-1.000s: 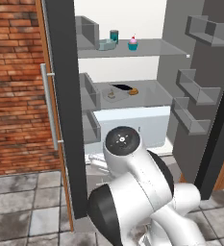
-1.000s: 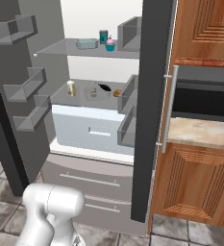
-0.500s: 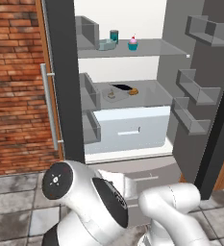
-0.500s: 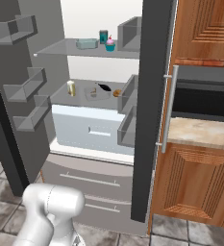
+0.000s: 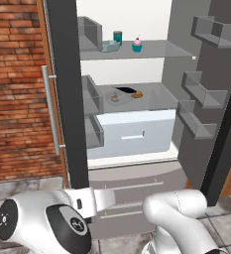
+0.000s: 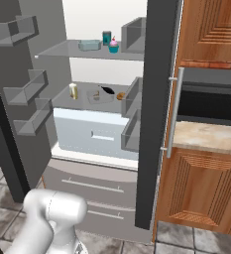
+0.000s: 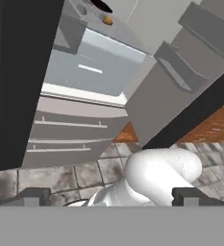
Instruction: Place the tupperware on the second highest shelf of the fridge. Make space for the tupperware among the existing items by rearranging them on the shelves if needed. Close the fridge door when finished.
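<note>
Arm (image 5: 52,223) lower, apparently swung leftward.

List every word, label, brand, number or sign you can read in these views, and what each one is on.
None: no legible text on anything here.
The dark teal can and the cupcake on the top shelf are too small to show any label.
The fridge, its white drawer and the wooden cabinets are plain.

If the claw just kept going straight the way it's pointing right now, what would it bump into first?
Probably the fridge. The open claw hangs low over the floor tiles, aimed up at the bottom drawers. Those drawer fronts look like the first thing in line, though depth is hard to judge.
</note>
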Robot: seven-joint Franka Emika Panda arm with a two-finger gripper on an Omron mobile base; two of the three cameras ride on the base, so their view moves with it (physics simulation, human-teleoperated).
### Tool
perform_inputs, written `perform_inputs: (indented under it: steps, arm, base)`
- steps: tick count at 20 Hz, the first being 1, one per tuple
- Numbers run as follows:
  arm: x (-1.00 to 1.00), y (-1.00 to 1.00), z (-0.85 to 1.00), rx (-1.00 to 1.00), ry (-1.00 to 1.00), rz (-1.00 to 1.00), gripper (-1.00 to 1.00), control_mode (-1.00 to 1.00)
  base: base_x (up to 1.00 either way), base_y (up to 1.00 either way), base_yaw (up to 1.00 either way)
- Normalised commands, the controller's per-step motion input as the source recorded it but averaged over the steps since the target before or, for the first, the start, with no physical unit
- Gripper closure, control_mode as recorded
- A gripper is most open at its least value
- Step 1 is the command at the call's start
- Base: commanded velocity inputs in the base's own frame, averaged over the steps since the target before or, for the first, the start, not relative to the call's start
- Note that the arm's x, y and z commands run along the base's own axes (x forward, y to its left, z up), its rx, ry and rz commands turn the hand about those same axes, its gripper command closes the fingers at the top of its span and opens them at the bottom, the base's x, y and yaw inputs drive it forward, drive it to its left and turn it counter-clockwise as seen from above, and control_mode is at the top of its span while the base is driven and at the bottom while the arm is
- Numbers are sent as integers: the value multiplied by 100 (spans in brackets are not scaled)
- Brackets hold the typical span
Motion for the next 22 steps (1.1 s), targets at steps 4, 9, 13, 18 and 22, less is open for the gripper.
perform_inputs:
  steps: [4, 9, 13, 18, 22]
  arm:
    - [6, 20, -6, -14, 7, 0, -100, -100]
    - [1, 31, -1, -6, 1, -10, -100, -100]
    - [56, 53, -4, -9, 1, -7, -100, -100]
    - [76, 30, -7, -10, 12, -9, -100, -100]
    - [94, 18, -11, -14, 23, -10, -100, -100]
  base:
    - [0, 0, 0]
    - [0, 0, 0]
    - [0, 0, 0]
    - [0, 0, 0]
    - [0, 0, 0]
